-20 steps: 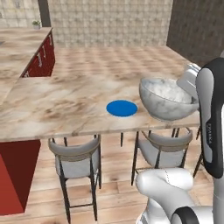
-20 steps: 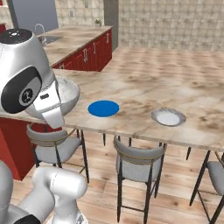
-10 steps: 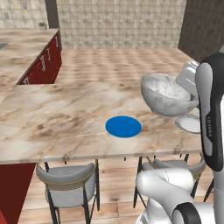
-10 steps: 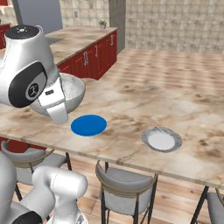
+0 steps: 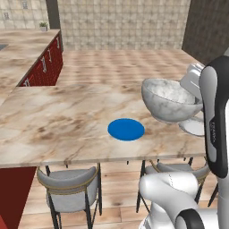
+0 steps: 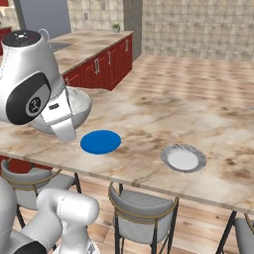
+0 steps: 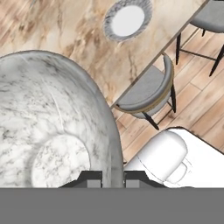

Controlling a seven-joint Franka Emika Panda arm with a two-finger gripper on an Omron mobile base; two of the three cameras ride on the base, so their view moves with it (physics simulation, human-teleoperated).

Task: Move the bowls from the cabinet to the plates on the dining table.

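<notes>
My gripper (image 7: 113,177) is shut on the rim of the grey-white marbled bowl (image 7: 48,131), one dark finger inside the rim and one outside. The bowl (image 5: 170,99) hangs upright above the near right part of the dining table (image 5: 53,125). The bright blue plate (image 5: 126,129) lies on the slab just left of and below the bowl. The pale grey plate (image 6: 183,158) lies further right near the table's front edge, and my arm partly covers the grey plate (image 5: 194,126) in the left base view. The bowl (image 6: 74,106) shows behind my arm. The cabinet is out of view.
Grey chairs (image 6: 144,213) (image 5: 69,188) are tucked under the table's near edge. A marble counter with red drawer fronts (image 6: 106,64) runs along the back left. Wooden floor (image 5: 129,62) lies open beyond the table.
The whole picture has shifted: the base has driven closer to the table, so the plates look larger and nearer. The bowl stays held in the gripper.
</notes>
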